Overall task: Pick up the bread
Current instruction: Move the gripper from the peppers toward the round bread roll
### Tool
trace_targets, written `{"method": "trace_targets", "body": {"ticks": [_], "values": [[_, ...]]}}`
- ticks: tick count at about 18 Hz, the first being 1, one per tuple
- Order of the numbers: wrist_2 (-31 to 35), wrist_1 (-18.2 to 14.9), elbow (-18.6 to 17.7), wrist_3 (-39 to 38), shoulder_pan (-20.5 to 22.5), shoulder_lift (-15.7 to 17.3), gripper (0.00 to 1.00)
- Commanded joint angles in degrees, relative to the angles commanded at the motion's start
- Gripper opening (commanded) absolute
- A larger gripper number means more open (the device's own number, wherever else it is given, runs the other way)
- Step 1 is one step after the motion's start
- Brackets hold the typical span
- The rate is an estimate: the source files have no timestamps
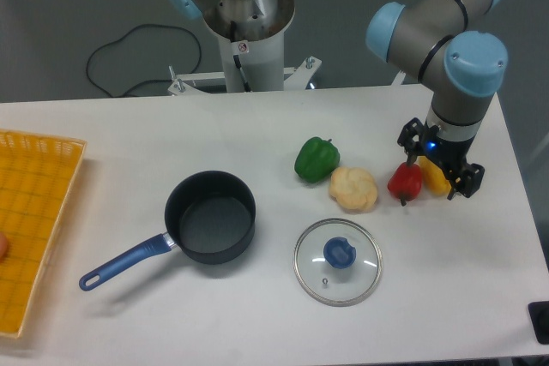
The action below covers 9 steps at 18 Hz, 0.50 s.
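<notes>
1. Far left you had a yellow tray [39,229] at the table [129,135] edge, well clear of the job.
2. Next came the pot [210,227], handle pointing lower left, empty, not involved.
3. Its glass lid [337,261] lay flat just below the bread [353,189], so a low approach from that side looked cramped.
4. The bread sat touching or nearly touching the green pepper [316,159], untouched.
5. The red pepper [406,181] and yellow pepper [435,176] crowded its right.
6. Your gripper [439,169] hung over those two peppers, right of the bread. Fingers were visible, spread open. Probably needed shifting left.
</notes>
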Motion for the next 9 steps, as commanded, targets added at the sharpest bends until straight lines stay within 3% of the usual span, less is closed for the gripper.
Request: {"method": "trace_targets", "body": {"ticks": [5,9], "values": [[0.1,0.1,-0.4,-0.3,-0.8,0.4,1.0],[0.1,1.0,-4.4,-0.6,-0.4,0.4,1.0]]}}
